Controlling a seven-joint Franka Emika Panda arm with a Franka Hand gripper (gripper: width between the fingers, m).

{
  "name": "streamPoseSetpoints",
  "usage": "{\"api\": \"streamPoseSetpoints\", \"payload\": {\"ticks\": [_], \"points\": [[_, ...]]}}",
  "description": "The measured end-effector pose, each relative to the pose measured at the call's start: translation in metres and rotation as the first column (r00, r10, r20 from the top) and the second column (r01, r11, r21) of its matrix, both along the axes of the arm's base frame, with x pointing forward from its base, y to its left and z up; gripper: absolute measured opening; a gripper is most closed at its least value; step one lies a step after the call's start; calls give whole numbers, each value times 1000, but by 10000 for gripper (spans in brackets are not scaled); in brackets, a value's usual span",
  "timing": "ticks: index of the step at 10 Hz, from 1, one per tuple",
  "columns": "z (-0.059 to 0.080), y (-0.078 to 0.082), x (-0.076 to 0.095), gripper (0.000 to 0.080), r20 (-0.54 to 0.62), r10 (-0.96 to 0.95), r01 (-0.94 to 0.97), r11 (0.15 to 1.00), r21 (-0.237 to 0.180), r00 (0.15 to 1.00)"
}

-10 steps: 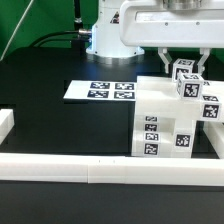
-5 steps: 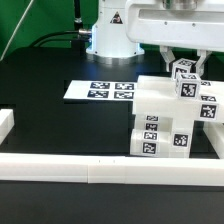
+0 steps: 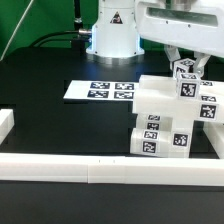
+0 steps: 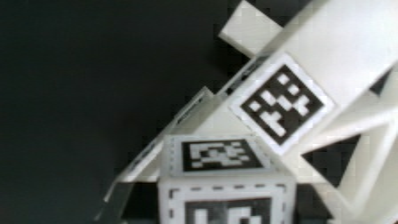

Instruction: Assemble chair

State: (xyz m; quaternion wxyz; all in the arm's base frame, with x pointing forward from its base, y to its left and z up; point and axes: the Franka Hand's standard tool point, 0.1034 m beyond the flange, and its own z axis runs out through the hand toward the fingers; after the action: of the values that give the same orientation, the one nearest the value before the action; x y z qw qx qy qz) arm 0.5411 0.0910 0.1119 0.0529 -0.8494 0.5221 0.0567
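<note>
Pinching a tagged white chair piece (image 3: 185,80), the fingers (image 3: 176,57) hold it atop the chair (image 3: 165,122) (exterior view's right).

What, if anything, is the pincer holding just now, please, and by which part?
The pincer is shut on the top end of an upright tagged piece of the chair.

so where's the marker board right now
In the exterior view the marker board lies flat on the black table, left of the chair and in front of the robot's white base.
</note>
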Motion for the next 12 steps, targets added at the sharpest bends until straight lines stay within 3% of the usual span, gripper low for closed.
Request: {"api": "streamPoseSetpoints", "payload": {"ticks": [3,4,5,6,7,10,12], "points": [[0,2,0,284,-24,-164,164,986,-5,986],[0,2,0,335,-20,-133,132,991,-3,991],[0,2,0,471,-18,-119,119,993,-2,993],[0,2,0,471,-16,-105,105,994,-2,994],[0,1,0,608,-9,-63,63,998,1,998],[0,1,0,647,30,188,-188,982,7,982],[1,2,0,649,27,424,-424,906,-11,905]]}}
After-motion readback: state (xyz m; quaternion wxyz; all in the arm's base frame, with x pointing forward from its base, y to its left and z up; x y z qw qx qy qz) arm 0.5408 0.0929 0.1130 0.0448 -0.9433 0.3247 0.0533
